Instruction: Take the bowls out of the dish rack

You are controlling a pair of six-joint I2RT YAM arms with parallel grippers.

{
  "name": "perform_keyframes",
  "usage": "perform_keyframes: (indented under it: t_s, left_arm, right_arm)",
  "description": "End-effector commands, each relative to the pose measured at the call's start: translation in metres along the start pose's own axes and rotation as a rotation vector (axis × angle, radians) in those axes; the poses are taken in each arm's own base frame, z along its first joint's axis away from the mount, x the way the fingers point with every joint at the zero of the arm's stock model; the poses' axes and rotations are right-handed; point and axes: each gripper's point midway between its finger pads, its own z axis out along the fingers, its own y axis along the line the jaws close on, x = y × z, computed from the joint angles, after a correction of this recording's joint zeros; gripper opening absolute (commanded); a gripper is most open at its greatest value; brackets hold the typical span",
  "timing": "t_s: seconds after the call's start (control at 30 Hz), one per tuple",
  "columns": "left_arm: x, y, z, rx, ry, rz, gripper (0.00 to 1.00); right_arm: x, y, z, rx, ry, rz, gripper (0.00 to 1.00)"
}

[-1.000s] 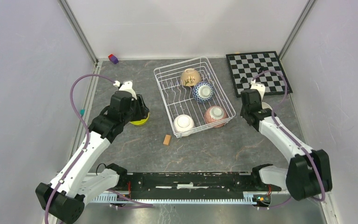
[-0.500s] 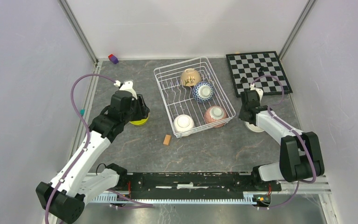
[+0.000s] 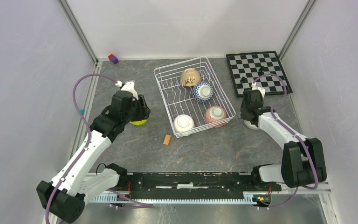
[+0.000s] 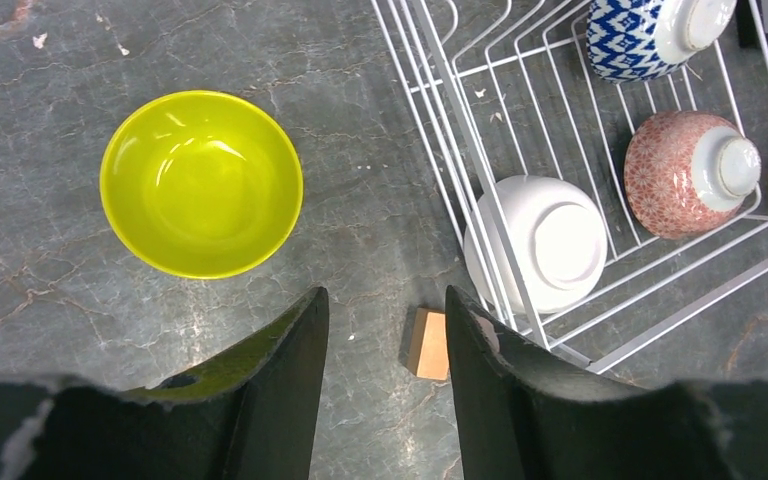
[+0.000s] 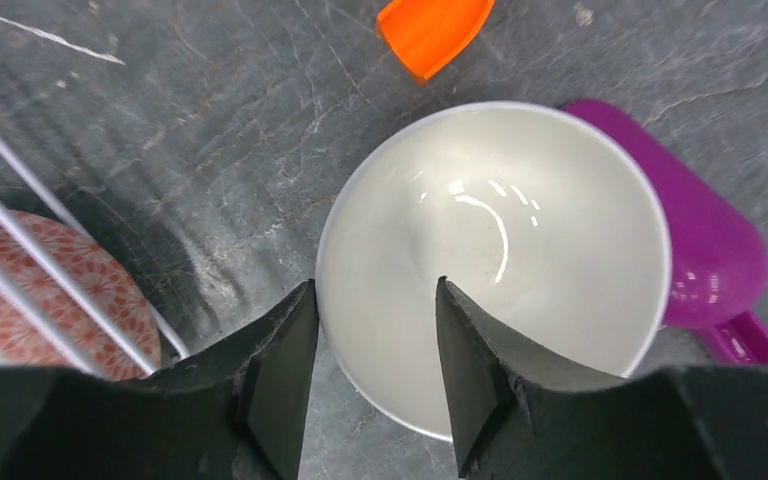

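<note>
Left fingers [image 4: 280,390] gape empty over the lime-green bowl [image 4: 201,183]; right fingers [image 5: 275,380], parted, straddle the rim of a white bowl [image 5: 520,250]. Both sit unloaded on the surface [image 3: 205,149] flanking the dish rack [image 3: 172,88], which holds four.

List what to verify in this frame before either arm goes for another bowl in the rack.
1. The left gripper is open and empty: ok.
2. The lime-green bowl stands upright on the table, outside the dish rack: ok.
3. The right gripper is open: ok. Its jaws straddle the rim of the unloaded white bowl; whether they touch it: cannot tell.
4. The unloaded white bowl sits free: cannot tell. A purple object shows at its edge.
5. The rack is emptied: not ok. The beige bowl, blue-and-white bowl, pink-red speckled bowl and racked white bowl sit inside.
</note>
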Motion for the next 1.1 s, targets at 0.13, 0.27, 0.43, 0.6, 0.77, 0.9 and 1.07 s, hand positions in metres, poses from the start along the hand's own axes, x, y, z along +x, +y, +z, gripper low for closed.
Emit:
perform_keyframes:
  t_s: [0.13, 0.27, 0.43, 0.6, 0.77, 0.9, 1.07]
  left_arm:
    - [-0.004, -0.017, 0.003, 0.098, -0.004, 0.051, 0.57]
    - [-0.001, -0.030, 0.004, 0.172, 0.019, 0.061, 0.63]
    - [0.002, -0.060, 0.004, 0.328, 0.069, 0.057, 0.75]
    - [-0.002, -0.087, 0.011, 0.451, 0.092, 0.010, 0.89]
    - [-0.017, -0.115, 0.026, 0.526, 0.101, -0.068, 0.92]
    - [-0.016, -0.138, 0.047, 0.539, 0.149, -0.100, 0.92]
    - [-0.016, -0.162, 0.073, 0.529, 0.153, -0.154, 0.95]
  right_arm:
    - [-0.071, 0.019, -0.057, -0.195, -0.265, -0.057, 0.58]
    - [-0.083, 0.041, -0.083, -0.359, -0.347, -0.096, 0.69]
    - [-0.091, 0.068, -0.112, -0.555, -0.425, -0.154, 0.75]
    - [-0.092, 0.102, -0.134, -0.735, -0.461, -0.214, 0.85]
    - [-0.095, 0.133, -0.141, -0.746, -0.474, -0.293, 0.94]
    - [-0.093, 0.146, -0.141, -0.747, -0.488, -0.318, 0.94]
    - [-0.089, 0.146, -0.138, -0.760, -0.525, -0.306, 0.94]
